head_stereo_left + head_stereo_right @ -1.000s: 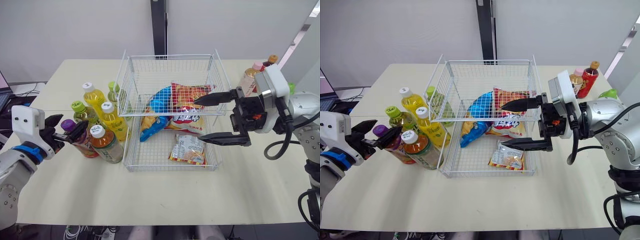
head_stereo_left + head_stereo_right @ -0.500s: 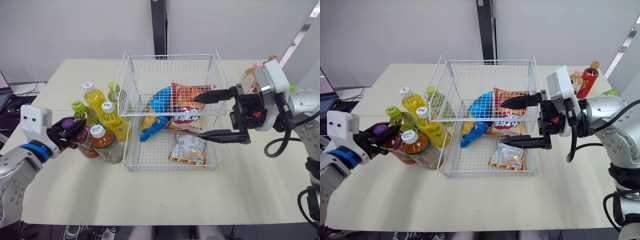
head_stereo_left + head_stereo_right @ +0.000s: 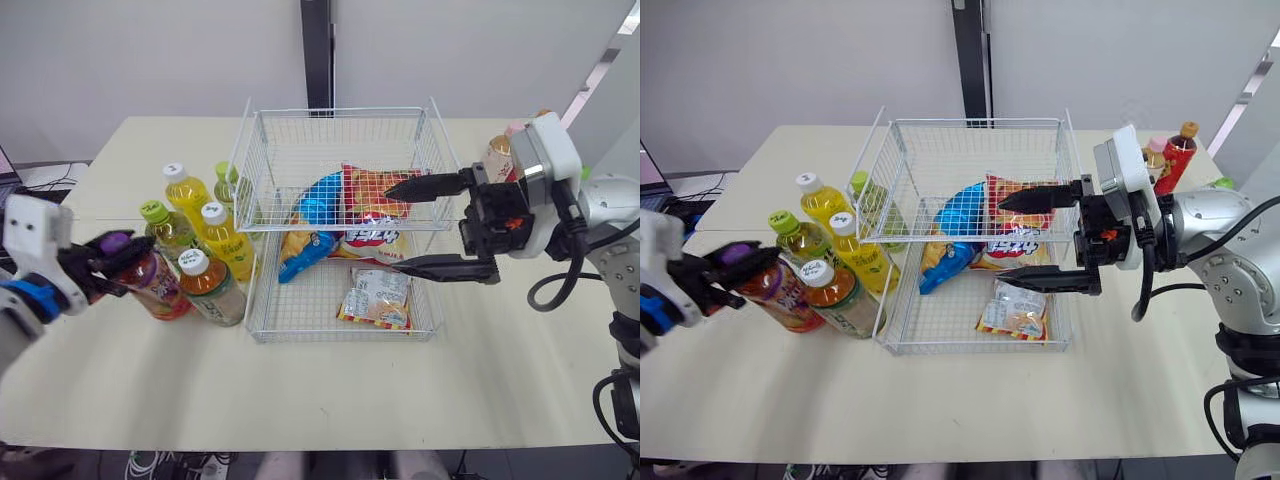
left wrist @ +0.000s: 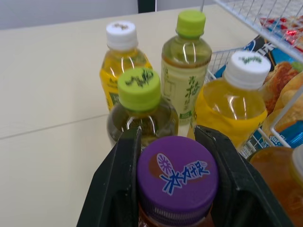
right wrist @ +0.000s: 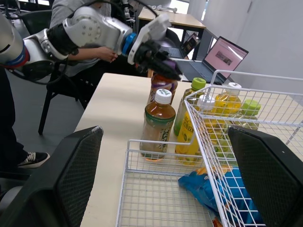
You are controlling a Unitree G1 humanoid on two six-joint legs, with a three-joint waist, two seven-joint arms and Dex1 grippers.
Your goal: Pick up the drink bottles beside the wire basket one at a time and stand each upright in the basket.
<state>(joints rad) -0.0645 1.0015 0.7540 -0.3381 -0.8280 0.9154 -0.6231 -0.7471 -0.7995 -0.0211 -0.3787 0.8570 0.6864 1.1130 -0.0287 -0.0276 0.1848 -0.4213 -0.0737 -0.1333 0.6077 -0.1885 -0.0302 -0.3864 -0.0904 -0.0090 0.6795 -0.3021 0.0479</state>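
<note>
A purple-capped bottle of reddish drink (image 3: 148, 283) leans left at the front of the bottle cluster, left of the wire basket (image 3: 340, 113). My left gripper (image 3: 112, 250) is shut on its purple cap (image 4: 177, 176), one black finger (image 4: 118, 182) on each side. Around it stand several bottles: a brown tea (image 3: 208, 288), two yellow drinks (image 3: 224, 243) and two with green caps (image 3: 165, 226). My right gripper (image 3: 412, 226) hangs open over the basket's right half, holding nothing.
Snack bags (image 3: 365, 215) lie inside the basket. More bottles (image 3: 1175, 155) stand at the table's far right corner. In the right wrist view a seated person (image 5: 75, 52) and a laptop (image 5: 225, 56) are beyond the table's left end.
My left gripper closed on the purple cap, then drew back to the left, tilting the bottle that way. The right gripper has barely moved.
</note>
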